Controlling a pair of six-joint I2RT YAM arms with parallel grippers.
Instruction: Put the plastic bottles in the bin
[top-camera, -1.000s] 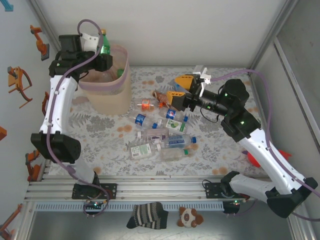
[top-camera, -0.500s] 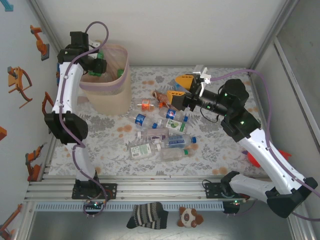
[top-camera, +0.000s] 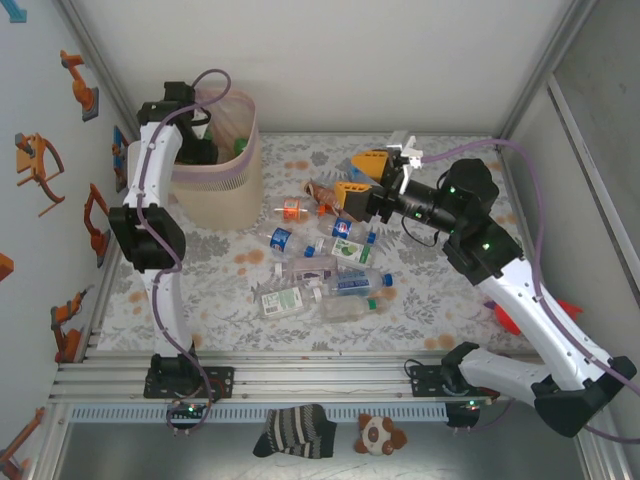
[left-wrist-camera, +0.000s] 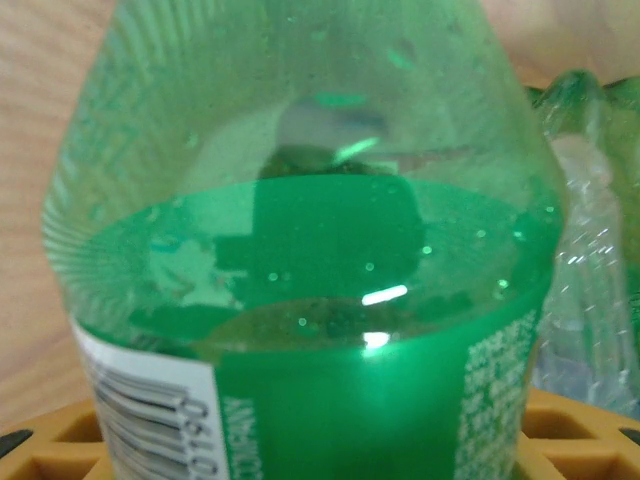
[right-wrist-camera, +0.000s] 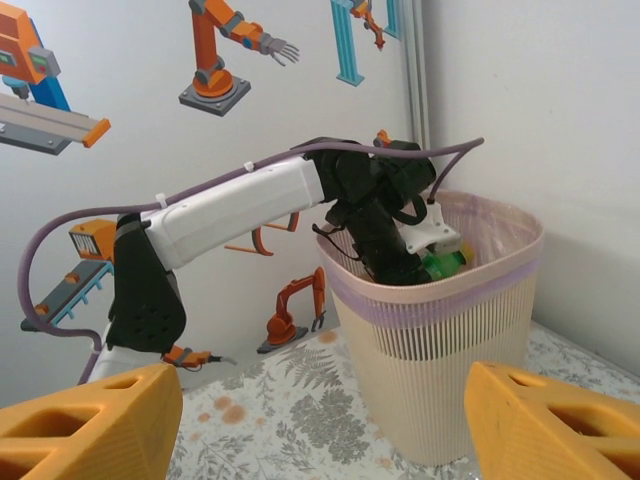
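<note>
1. The left arm bends over the rim of the beige bin (top-camera: 228, 195), which stands at the far left of the flower-patterned table (top-camera: 200, 265) and is lined with a pink bag (right-wrist-camera: 432, 303)
2. The left gripper (left-wrist-camera: 315, 440) is down in the mouth of the bin, its 2 yellow fingers closed on either side of a green bottle (left-wrist-camera: 310, 250) with a white barcode label
3. Another green bottle (left-wrist-camera: 585, 100) sits just beside the held one inside the bin, with crinkled clear plastic under it
4. The right gripper (top-camera: 352, 176) hangs above the middle of the table, facing the bin, its 2 orange fingers spread apart with nothing between them
5. The other plastic bottles (top-camera: 325, 275) lie loose in a cluster on the table between the 2 arms, mostly clear with blue or green caps
6. An orange-capped bottle (top-camera: 291, 210) lies at the cluster's bin side, near the bin but not touching it
7. A striped sock (top-camera: 295, 430) and a small plush toy (top-camera: 378, 433) lie side by side on the ledge in front of the arm bases
</note>
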